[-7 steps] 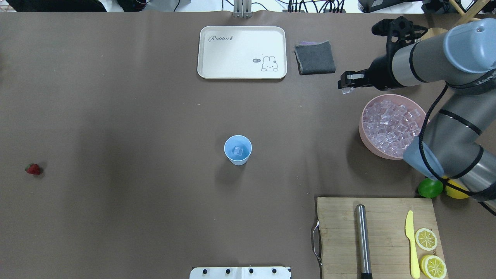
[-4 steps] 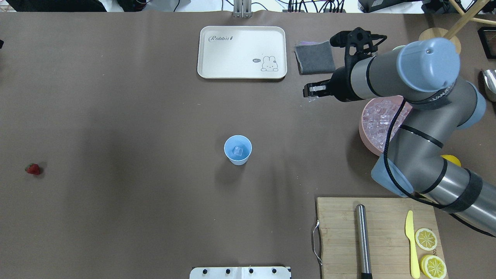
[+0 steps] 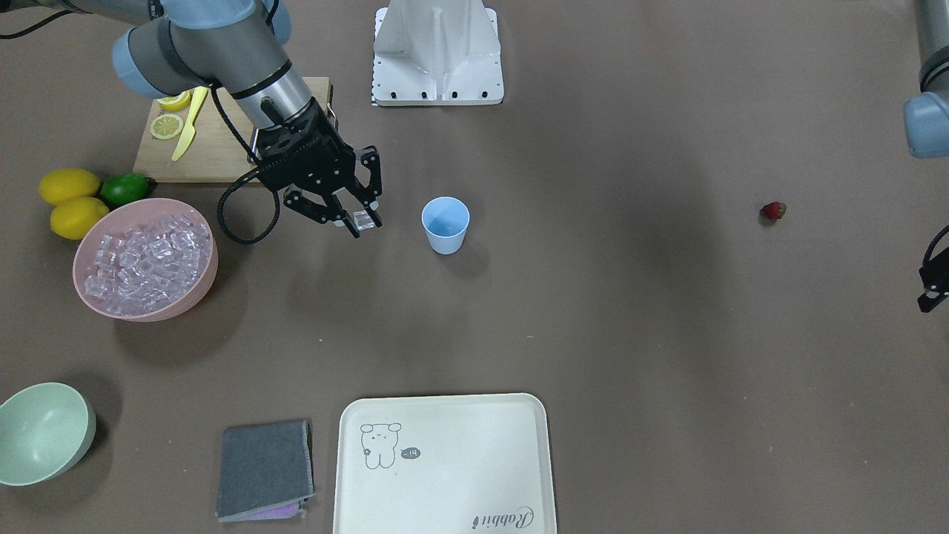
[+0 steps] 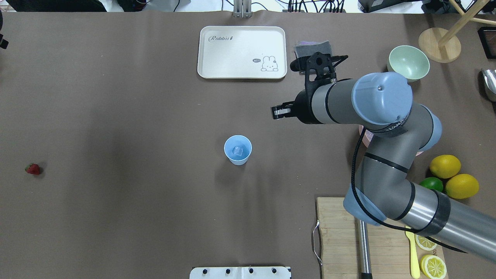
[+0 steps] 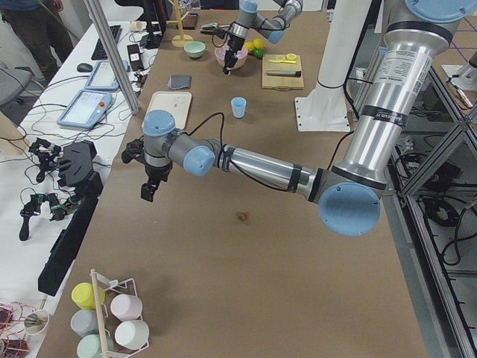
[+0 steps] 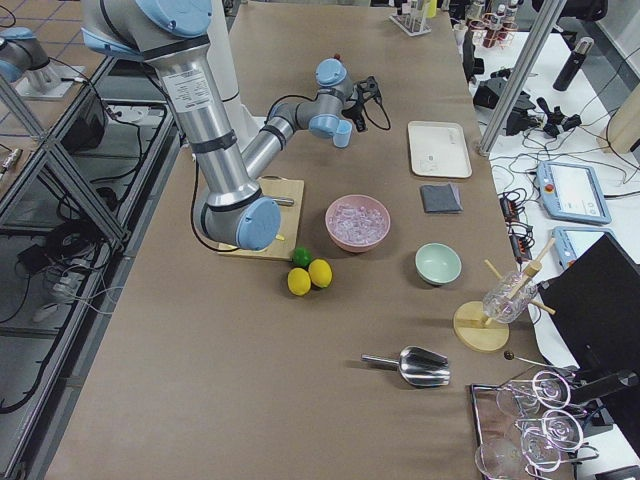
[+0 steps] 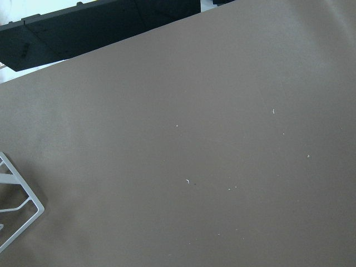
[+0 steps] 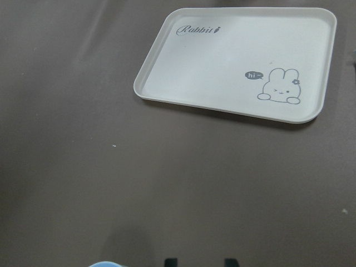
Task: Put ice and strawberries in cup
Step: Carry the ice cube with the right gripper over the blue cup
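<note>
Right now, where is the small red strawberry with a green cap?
Overhead view: the strawberry lies far left on the brown table, well left of the light-blue plastic cup.

The right arm (image 4: 381,99) hides most of the pink bowl (image 4: 366,138) overhead; the left tool (image 3: 931,291) is cropped.

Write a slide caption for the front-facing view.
Right hand holds an ice cube between the pink ice bowl and the light-blue cup; strawberry lies apart.

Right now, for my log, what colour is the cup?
Light blue; the cup shows best in the front-facing view.
</note>
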{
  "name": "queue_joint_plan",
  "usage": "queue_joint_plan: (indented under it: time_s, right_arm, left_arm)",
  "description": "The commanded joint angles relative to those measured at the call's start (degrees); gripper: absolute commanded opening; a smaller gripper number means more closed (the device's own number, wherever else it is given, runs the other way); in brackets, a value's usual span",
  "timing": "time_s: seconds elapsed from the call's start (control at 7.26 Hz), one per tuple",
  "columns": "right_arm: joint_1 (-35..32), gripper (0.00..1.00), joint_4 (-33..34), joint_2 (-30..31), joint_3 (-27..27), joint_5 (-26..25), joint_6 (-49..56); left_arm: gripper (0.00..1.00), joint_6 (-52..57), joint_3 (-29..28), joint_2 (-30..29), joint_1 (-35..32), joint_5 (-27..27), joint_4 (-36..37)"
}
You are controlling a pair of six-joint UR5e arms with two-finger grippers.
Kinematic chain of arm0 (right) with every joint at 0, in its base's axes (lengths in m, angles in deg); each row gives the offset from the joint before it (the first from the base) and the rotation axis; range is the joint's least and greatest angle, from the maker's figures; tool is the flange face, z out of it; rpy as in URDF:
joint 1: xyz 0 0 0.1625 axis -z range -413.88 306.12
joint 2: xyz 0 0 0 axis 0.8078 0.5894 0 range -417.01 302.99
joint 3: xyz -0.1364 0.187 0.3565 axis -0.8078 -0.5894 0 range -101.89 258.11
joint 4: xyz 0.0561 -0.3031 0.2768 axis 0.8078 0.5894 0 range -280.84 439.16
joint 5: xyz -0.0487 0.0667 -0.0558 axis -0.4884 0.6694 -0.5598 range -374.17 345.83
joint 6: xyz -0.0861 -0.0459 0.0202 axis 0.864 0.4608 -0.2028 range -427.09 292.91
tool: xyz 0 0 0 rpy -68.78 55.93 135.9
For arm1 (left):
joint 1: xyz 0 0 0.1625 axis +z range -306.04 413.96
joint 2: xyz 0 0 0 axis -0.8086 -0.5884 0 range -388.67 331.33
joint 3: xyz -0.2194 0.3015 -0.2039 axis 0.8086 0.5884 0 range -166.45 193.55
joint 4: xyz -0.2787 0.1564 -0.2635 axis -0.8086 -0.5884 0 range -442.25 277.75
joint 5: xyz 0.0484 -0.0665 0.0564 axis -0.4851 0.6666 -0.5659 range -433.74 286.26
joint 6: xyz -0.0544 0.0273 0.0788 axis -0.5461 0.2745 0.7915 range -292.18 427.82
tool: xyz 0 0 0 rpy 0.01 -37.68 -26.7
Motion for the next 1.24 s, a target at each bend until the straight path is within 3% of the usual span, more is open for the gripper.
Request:
queue_joint_plan:
  time_s: [0.0, 0.69, 1.1]
  right_arm:
    - [4.3, 0.00, -0.1, -1.4, -0.4, -3.6, 2.0]
    - [7.3, 0.00, -0.3, -3.5, -2.8, -6.3, 2.7]
    - [8.0, 0.00, -0.3, -8.8, -8.0, -6.5, 3.7]
  left_arm:
    - [0.98, 0.0, 0.2, 0.2, 0.1, 0.1, -0.1]
    - [0.98, 0.0, 1.4, 0.6, 0.3, 0.1, -0.2]
    - [0.98, 0.0, 1.5, 1.0, 0.7, 0.1, -0.2]
